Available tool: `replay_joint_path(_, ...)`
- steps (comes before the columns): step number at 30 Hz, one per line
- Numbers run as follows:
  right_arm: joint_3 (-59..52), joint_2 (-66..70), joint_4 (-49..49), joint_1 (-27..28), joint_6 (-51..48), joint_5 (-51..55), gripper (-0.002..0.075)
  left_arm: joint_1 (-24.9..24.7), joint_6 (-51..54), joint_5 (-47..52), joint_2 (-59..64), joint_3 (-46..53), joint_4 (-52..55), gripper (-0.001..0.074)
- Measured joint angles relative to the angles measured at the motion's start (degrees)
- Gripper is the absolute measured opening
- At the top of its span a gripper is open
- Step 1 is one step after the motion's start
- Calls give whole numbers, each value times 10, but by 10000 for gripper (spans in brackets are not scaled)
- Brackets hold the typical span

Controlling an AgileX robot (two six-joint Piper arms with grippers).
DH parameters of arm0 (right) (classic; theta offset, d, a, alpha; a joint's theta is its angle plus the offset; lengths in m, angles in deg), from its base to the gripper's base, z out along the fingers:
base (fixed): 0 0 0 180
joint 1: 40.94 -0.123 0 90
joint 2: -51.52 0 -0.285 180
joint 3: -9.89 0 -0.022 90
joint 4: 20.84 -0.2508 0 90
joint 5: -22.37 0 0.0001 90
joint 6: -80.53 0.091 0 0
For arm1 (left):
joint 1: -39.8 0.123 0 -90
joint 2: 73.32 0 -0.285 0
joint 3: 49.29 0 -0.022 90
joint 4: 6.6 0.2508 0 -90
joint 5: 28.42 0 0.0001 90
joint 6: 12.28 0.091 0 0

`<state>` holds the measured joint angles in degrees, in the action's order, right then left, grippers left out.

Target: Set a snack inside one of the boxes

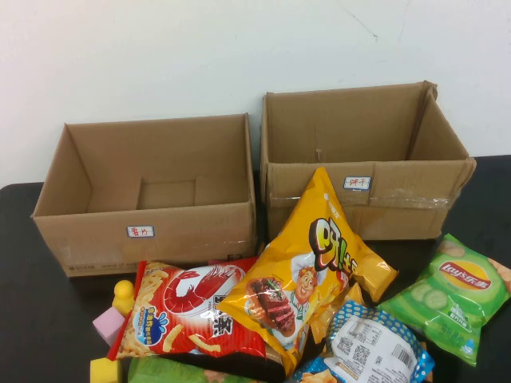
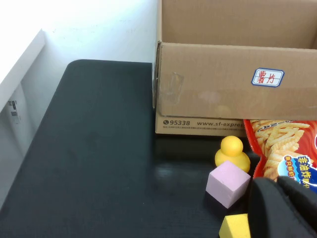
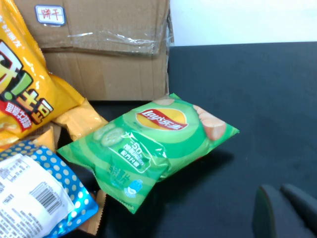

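Note:
Two open, empty cardboard boxes stand at the back: the left box [image 1: 148,231] and the right box [image 1: 363,203]. In front lies a pile of snack bags: a red shrimp-chip bag [image 1: 192,307], a tall yellow bag [image 1: 307,267], a green Lay's bag [image 1: 451,291] and a blue-and-white dotted bag [image 1: 375,347]. Neither gripper shows in the high view. My left gripper [image 2: 276,182] is shut and empty, raised near the red bag [image 2: 287,148] and a pink cube [image 2: 228,182]. My right gripper [image 3: 278,191] is shut and empty above bare table, right of the Lay's bag [image 3: 148,144].
A yellow toy duck [image 1: 124,295], the pink cube [image 1: 109,323] and a yellow block [image 1: 104,371] lie left of the red bag. Another green bag [image 1: 168,371] pokes out at the front edge. A white wall stands behind the boxes. Dark table [image 1: 32,319] shows at both sides.

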<state>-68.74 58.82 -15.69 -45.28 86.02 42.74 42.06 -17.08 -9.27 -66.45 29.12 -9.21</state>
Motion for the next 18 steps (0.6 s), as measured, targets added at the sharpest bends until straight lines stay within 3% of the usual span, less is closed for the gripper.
replay_joint_path(18, 0, 0, 0, 0, 0, 0, -1, 0, 0, 0, 0, 0, 6, -2)
